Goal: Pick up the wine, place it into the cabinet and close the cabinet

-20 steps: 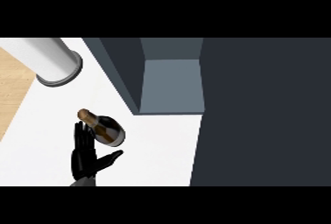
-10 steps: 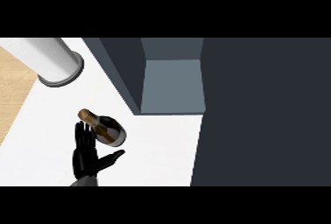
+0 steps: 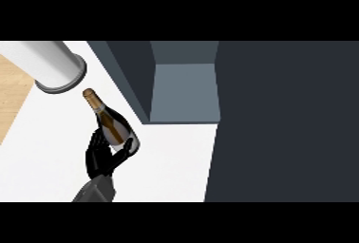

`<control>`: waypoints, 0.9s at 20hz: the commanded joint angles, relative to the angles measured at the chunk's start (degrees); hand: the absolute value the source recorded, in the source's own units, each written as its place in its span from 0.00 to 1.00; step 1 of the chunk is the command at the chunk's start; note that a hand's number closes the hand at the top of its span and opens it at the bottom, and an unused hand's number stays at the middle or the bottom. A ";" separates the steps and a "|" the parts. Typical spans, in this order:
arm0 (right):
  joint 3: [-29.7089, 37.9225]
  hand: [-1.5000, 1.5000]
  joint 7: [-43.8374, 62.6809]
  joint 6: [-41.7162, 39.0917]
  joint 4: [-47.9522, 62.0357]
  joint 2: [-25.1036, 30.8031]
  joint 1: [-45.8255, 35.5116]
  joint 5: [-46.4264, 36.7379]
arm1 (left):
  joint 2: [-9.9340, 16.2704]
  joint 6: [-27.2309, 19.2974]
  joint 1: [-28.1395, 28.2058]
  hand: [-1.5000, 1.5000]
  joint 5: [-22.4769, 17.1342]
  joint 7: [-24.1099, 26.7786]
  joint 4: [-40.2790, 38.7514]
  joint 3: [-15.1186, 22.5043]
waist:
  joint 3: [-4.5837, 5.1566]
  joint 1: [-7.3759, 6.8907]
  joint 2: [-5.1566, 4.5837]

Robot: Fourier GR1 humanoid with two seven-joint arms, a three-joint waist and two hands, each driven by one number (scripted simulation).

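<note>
The wine bottle (image 3: 112,122) is dark with a gold-foil neck and a pale label. It leans over the white counter (image 3: 168,161), neck pointing up-left. My left hand (image 3: 102,156) sits at the bottle's lower end, fingers and thumb curled round its base, which it partly hides. The cabinet (image 3: 184,92) stands open just right of the bottle, showing a grey-blue inner floor. Its dark door (image 3: 284,123) fills the right of the view. My right hand does not show.
A white cylinder (image 3: 51,64) stands at the upper left, close to the bottle's neck. Beyond the counter's left edge lies wooden floor (image 3: 13,97). The cabinet's dark side wall (image 3: 129,76) runs between the bottle and the opening.
The bottle stood upright beside my left hand; now it is tilted, showing its full length, with the hand closed round its base. The hand has shifted slightly right.
</note>
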State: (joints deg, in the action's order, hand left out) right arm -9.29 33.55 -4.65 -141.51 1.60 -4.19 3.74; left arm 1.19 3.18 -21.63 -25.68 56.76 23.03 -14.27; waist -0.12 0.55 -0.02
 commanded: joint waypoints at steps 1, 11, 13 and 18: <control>3.35 0.00 0.78 -1.88 -3.77 1.41 1.73 6.60 | -0.61 -0.93 -5.60 1.00 -0.73 -0.25 -3.51 -1.23 | 0.16 0.24 -0.14; 9.86 0.00 3.34 -2.70 -3.05 3.20 -1.51 10.58 | 2.86 8.52 -4.94 1.00 0.03 -4.92 -3.71 0.86 | 0.14 -0.05 -0.05; 2.56 0.00 -0.10 -2.14 -3.07 -0.37 2.21 3.68 | 3.35 12.71 -1.63 1.00 0.28 -6.19 -2.01 2.18 | 0.13 -0.29 0.08; 4.66 0.00 4.91 -1.77 -9.65 0.84 4.31 6.86 | 5.45 17.81 3.31 1.00 0.33 -8.40 4.06 4.06 | 0.10 -0.41 0.31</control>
State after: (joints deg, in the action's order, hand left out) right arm -4.07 33.69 -7.35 -141.49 2.78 -3.04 6.46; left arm 5.38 15.95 -21.28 -25.18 48.67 23.92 -11.17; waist -0.02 0.17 0.14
